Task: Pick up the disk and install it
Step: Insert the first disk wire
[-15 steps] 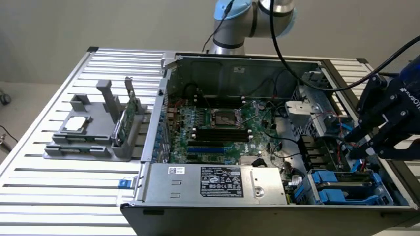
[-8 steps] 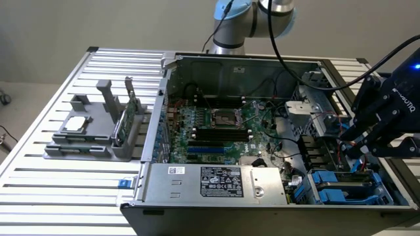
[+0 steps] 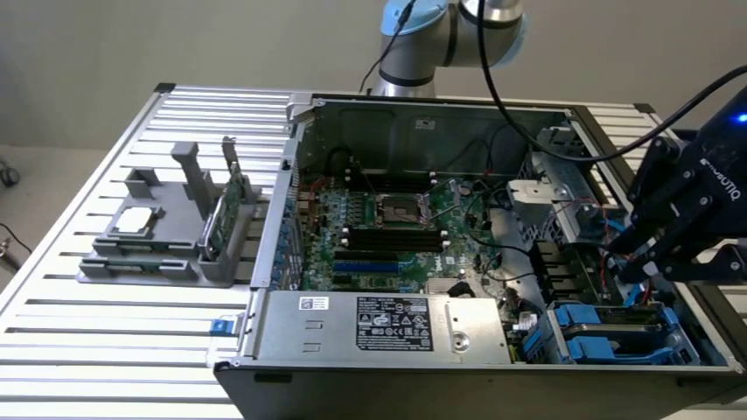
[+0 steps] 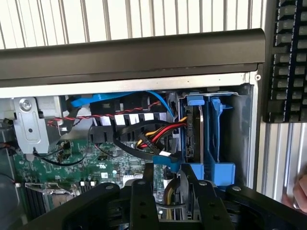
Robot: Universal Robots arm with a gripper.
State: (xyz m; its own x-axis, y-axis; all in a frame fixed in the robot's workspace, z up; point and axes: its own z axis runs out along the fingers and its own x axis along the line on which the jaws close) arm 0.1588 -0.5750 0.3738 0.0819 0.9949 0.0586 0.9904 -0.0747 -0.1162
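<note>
Gripper (image 4: 165,191) nearest cam, part-open, holding nothing. Disk (image 4: 194,132) just beyond fingertips, on edge in blue bay (image 4: 218,139), long axis vertical.

- A robotics lab or test workshop.
- A slotted aluminium desk (image 3: 70,289) carries an opened computer case (image 3: 467,262) with its motherboard (image 3: 386,227) bare.
- At twelve o'clock stands a robot arm (image 3: 450,35); at nine, a grey parts fixture (image 3: 170,236).
</note>
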